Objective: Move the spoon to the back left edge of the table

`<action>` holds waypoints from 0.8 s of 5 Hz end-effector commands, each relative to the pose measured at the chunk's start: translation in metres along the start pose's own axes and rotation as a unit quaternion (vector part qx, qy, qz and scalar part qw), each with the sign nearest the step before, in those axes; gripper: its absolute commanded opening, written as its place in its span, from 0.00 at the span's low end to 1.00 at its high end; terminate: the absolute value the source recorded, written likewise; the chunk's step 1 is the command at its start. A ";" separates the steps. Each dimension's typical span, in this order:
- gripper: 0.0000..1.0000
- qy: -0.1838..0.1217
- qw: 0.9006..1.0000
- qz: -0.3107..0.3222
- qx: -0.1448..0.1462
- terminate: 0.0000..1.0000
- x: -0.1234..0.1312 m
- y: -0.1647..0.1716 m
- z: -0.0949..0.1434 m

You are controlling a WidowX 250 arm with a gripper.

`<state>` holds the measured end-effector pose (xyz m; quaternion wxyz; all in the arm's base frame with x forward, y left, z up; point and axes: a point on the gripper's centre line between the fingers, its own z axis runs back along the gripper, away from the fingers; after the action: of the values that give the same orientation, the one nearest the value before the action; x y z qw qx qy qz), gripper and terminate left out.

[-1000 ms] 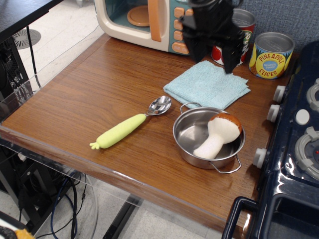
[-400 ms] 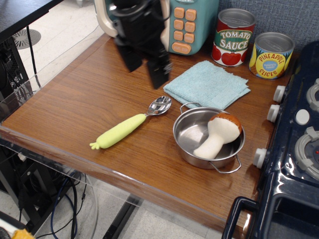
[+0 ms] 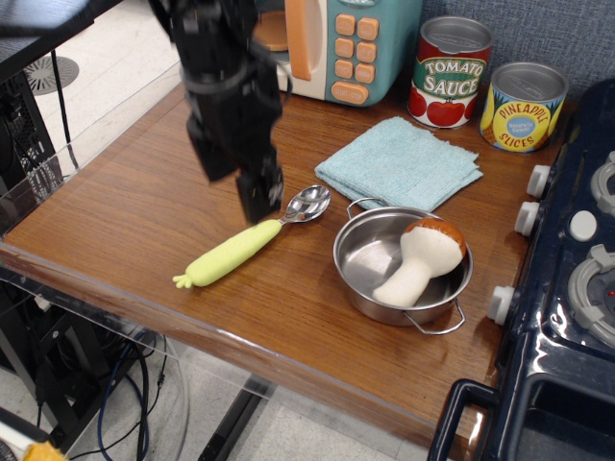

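just below the wide-open pincer (image 3: 235, 184) the spoon (image 3: 252, 236) lies on the table (image 3: 135, 206).

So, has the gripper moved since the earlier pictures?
Yes. The gripper went left and down, from near the tomato sauce can to above the spoon.

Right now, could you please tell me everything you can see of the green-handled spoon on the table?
The toy spoon with a shiny silver metal bowl and thick lime-green plastic handle lies flat on the brown wood-grain tabletop. Its handle, ending in small nubs, points toward the front left edge; its bowl points back right, close to the round steel pot but apart from it. The black robot hand hovers by the neck of the spoon, fingers spread; whether a fingertip touches it is unclear.
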<state>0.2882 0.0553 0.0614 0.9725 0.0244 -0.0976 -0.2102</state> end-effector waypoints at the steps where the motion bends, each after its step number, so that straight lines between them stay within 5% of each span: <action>1: 1.00 0.033 0.999 0.032 0.014 0.00 0.001 0.001 -0.022; 2: 1.00 0.049 0.998 0.029 0.027 0.00 0.003 -0.004 -0.032; 3: 0.00 0.051 0.998 0.032 0.034 0.00 0.003 -0.007 -0.036; 4: 0.00 0.045 0.998 0.037 0.041 0.00 0.003 -0.006 -0.034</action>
<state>0.2908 0.0471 0.0150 0.9826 0.0651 -0.0483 -0.1671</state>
